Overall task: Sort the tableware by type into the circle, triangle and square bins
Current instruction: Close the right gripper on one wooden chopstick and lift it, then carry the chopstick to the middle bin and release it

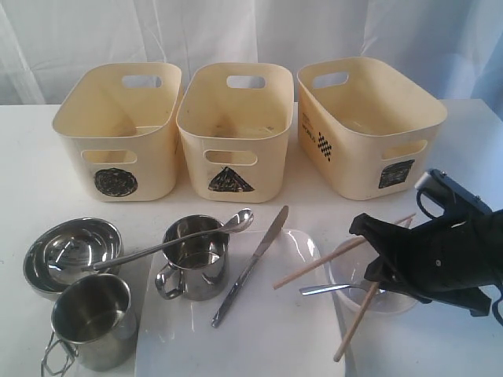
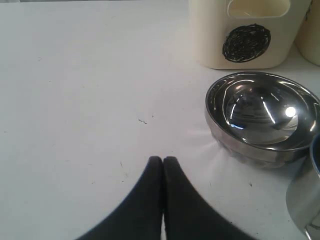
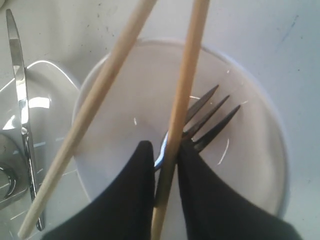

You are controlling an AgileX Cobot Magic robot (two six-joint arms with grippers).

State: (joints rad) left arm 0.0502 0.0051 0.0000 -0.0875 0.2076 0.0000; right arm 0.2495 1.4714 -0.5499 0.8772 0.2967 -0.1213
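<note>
My right gripper (image 3: 167, 150) is shut on one wooden chopstick (image 3: 185, 90) over the clear plastic bowl (image 3: 255, 165); the fork (image 3: 210, 117) lies in that bowl under the fingers. The other chopstick (image 3: 95, 110) leans across the bowl's rim. In the exterior view the right gripper (image 1: 376, 275) is at the front right. The knife (image 1: 251, 267) and a steel mug (image 1: 195, 255) rest on the white plate (image 1: 259, 330), and the spoon (image 1: 181, 239) bridges that mug and the steel bowl (image 1: 71, 251). My left gripper (image 2: 163, 160) is shut and empty beside the steel bowl (image 2: 262, 117).
The circle bin (image 1: 118, 133), triangle bin (image 1: 236, 133) and square bin (image 1: 369, 129) stand in a row at the back. A second steel mug (image 1: 94, 318) stands at the front left, close to the table's front edge.
</note>
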